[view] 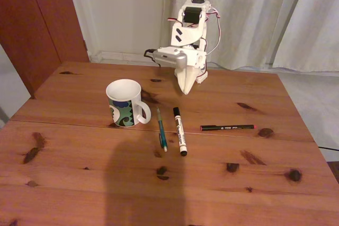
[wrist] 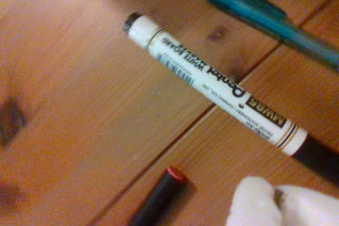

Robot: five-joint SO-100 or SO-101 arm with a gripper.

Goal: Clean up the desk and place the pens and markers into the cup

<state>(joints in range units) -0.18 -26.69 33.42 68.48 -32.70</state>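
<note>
The desk (view: 95, 183) spreads wide and reddish-brown under me, knotted pine with a seam running left to right across its middle. My arm (view: 190, 35) stands folded at the far edge, white, with my gripper (view: 186, 89) pointing down at the wood just in front of the base. My fingers are together; in the wrist view only a blurred white fingertip (wrist: 254, 207) pokes in at the bottom edge, holding nothing.

The cup (view: 126, 104) sits upright to the left of me in the fixed view, white with a green, blue and black swirl low on its side, handle turned right, just on the far side of the seam.

Right of the handle lie the teal pen (view: 161, 129) and then the white marker (view: 180, 130), near each other but apart, both crossing the seam. In the wrist view the marker (wrist: 212, 83) runs diagonally, with the teal pen (wrist: 265, 17) above it.

The thin black pen (view: 226, 127) lies well to the right, crosswise, red tip pointing right; its red end (wrist: 175, 174) shows near my fingertip in the wrist view.
</note>
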